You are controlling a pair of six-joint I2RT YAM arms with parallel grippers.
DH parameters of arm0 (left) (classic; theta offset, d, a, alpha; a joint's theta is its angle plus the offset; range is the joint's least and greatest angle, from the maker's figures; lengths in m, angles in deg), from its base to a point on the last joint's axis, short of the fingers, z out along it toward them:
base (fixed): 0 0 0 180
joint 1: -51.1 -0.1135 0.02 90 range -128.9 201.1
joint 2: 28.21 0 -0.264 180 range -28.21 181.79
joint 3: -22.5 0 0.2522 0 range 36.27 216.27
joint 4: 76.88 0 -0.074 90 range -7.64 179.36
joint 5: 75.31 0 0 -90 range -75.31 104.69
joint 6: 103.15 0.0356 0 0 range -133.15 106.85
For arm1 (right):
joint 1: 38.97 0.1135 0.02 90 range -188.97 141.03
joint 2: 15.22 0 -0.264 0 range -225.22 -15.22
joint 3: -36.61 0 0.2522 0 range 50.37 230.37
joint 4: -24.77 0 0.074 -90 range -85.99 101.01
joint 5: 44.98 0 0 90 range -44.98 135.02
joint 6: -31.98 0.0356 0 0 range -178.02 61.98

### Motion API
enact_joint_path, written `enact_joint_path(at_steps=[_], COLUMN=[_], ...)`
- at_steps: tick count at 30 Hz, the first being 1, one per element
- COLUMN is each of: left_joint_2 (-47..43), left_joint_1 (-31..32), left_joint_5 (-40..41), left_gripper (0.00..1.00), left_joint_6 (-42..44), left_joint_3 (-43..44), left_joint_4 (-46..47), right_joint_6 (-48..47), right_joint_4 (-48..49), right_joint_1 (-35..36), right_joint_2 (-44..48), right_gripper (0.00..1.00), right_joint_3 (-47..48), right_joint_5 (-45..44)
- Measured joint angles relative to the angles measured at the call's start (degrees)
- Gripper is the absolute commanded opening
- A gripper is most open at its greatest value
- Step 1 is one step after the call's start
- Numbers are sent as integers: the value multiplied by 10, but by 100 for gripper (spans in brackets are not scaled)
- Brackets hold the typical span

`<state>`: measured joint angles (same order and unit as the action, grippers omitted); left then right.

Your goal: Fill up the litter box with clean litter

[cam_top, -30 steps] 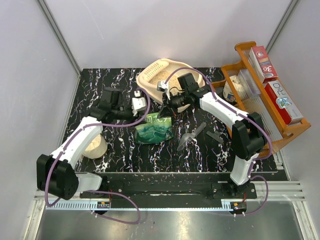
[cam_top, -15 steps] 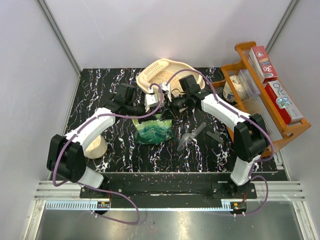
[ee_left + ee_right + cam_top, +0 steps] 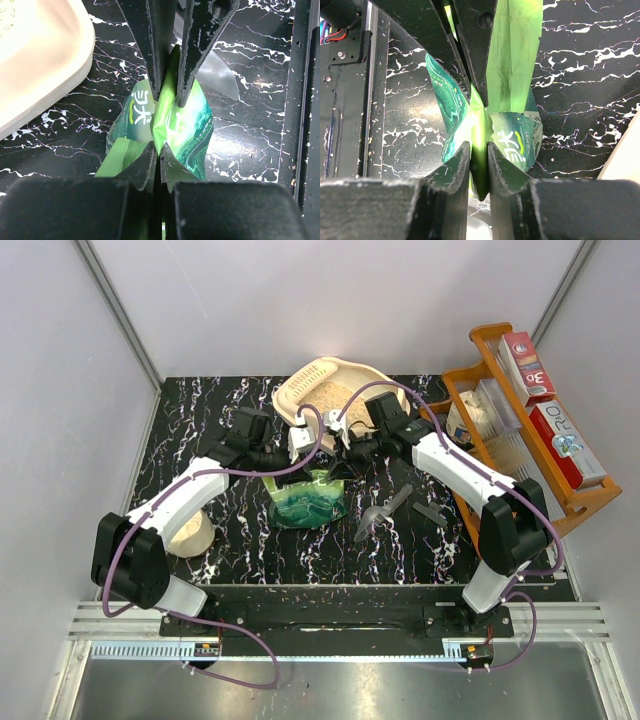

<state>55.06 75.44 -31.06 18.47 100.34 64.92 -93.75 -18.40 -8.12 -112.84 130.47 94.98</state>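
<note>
The cream-beige litter box (image 3: 300,392) stands at the back of the table with pale tan litter (image 3: 335,395) in it. A green printed bag (image 3: 305,500) stands in front of it, its top pinched upward. My left gripper (image 3: 307,456) is shut on the bag's top edge from the left. My right gripper (image 3: 340,456) is shut on the same edge from the right. In the left wrist view my left gripper (image 3: 159,150) clamps the bag (image 3: 190,125), with the box rim (image 3: 45,60) at upper left. In the right wrist view my right gripper (image 3: 479,150) clamps the bag (image 3: 517,140).
An orange wooden rack (image 3: 505,440) with boxes stands at the right edge. A grey scoop (image 3: 383,510) and a small dark piece (image 3: 430,512) lie right of the bag. A cream roll (image 3: 192,532) sits under my left arm.
My left arm has swung right to the bag and closed on its top edge beside my right gripper. The bag's top has been drawn upright. The right gripper shifted slightly.
</note>
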Motion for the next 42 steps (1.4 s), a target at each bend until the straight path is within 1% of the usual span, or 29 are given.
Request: enact_joint_path(at_steps=[1,4,5,7,9,10,11,13,16,20,21,23,24,25,26,29,31,34,37,38,39,42], left_joint_2=[0,-1,-1,-2,-2,-2,-2,-2,0,19,28,46,53,60,65,67,67,65,61,60,58,56], left_joint_1=[0,0,0,0,1,2,2,2,6,20,22,26,27,27,27,27,27,25,24,23,23,21], left_joint_5=[0,2,2,2,3,3,2,-2,-6,-14,-16,-22,-25,-33,-40,-46,-45,-46,-45,-45,-45,-45], left_gripper=[0,0,0,1,18,29,32,34,34,34,30,15,3,0,0,0,0,0,0,0,0,0], left_joint_6=[0,0,-1,-3,-7,-12,-17,-27,-46,-59,-62,-69,-75,-80,-85,-92,-88,-81,-78,-77,-77,-77], left_joint_3=[0,0,0,0,0,0,0,0,0,10,14,23,25,27,28,30,30,30,30,30,30,29], left_joint_4=[0,1,1,1,2,4,7,20,47,74,78,84,86,87,87,86,84,79,76,75,74,73], right_joint_6=[0,1,2,3,5,7,10,21,39,56,58,66,69,71,73,76,71,52,30,26,23,14], right_joint_4=[0,2,4,8,11,11,10,8,6,6,6,7,8,9,8,7,2,-21,-39,-44,-49,-56], right_joint_1=[0,-3,-4,-6,-8,-9,-10,-15,-24,-28,-28,-29,-29,-30,-31,-32,-33,-40,-47,-48,-49,-50], right_joint_2=[0,0,0,0,0,0,0,0,-1,-5,-7,-8,-8,-9,-10,-11,-10,-7,2,4,6,6], right_gripper=[22,9,0,0,0,0,0,0,0,0,0,0,1,6,21,41,43,40,34,30,22,10], right_joint_3=[0,-1,-2,-5,-7,-7,-7,-7,-7,-6,-6,-6,-6,-6,-6,-6,-6,-7,-7,-7,-7,-7], right_joint_5=[0,1,1,3,7,9,11,12,16,19,20,22,22,19,17,17,16,12,5,5,5,5])
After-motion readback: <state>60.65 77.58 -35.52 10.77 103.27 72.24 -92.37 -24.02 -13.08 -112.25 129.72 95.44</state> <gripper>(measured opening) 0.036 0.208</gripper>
